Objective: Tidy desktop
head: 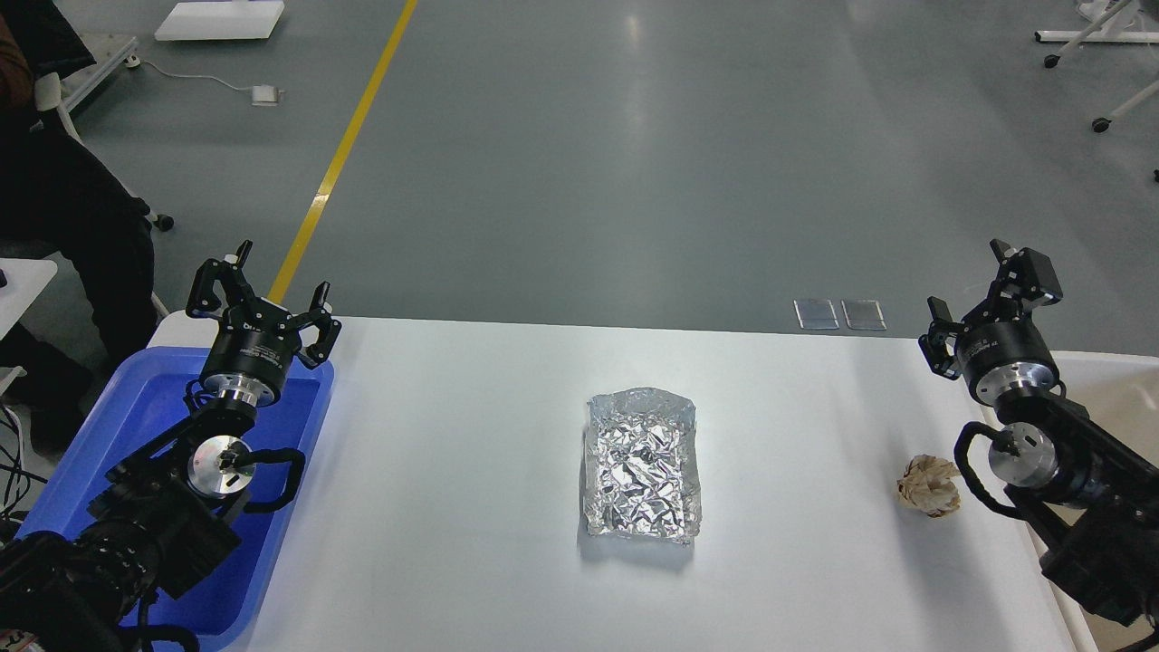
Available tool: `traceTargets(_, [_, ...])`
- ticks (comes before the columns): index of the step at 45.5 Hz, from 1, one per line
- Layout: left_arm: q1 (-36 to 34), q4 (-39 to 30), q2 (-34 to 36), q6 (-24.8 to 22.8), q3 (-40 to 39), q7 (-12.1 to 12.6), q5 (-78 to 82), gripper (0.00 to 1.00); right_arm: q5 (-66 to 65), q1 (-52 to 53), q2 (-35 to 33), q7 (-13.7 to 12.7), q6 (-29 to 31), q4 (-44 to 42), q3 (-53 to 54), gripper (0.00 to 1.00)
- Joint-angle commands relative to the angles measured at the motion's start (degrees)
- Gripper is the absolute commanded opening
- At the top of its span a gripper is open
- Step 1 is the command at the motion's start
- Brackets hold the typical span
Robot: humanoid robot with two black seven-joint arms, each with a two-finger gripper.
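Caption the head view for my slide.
Both open grippers, left gripper and right gripper, hover beside a desktop holding foil tray and paper wad.

Left arm: enters from the near left corner and extends toward the far side, wrist upright. The left gripper (270, 282) points up and away, fingers spread wide apart with a clear gap between them, holding nothing.

Right arm: enters from the near right edge and rises toward the far side, wrist tilted slightly left. The right gripper (980, 288) points up and away, fingers separated, holding nothing. Both grippers sit at similar height, well apart, at opposite sides of the view.
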Motion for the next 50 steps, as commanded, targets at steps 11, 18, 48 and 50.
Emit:
traceTargets(11, [0.0, 0.0, 0.0, 0.05, -0.18, -0.04, 0.0, 1.0, 0.0, -0.47, 0.01, 0.0, 0.0, 0.03, 0.03, 0.99])
traceTargets(18, [0.0, 0.0, 0.0, 0.05, -0.18, -0.04, 0.0, 1.0, 0.0, -0.47, -0.17, 0.18, 0.0, 0.38, 0.03, 0.99])
traceTargets(48, [0.0, 0.0, 0.0, -0.04, -0.18, -0.04, 0.0, 1.0, -0.26, -0.03, 0.01, 0.44, 0.0, 0.82, 0.11, 0.99])
traceTargets(50, [0.0, 0.0, 0.0, -0.04, -0.18, -0.04, 0.0, 1.0, -0.26, -0.03, 0.09, 0.44, 0.0, 0.91, 0.11, 0.99])
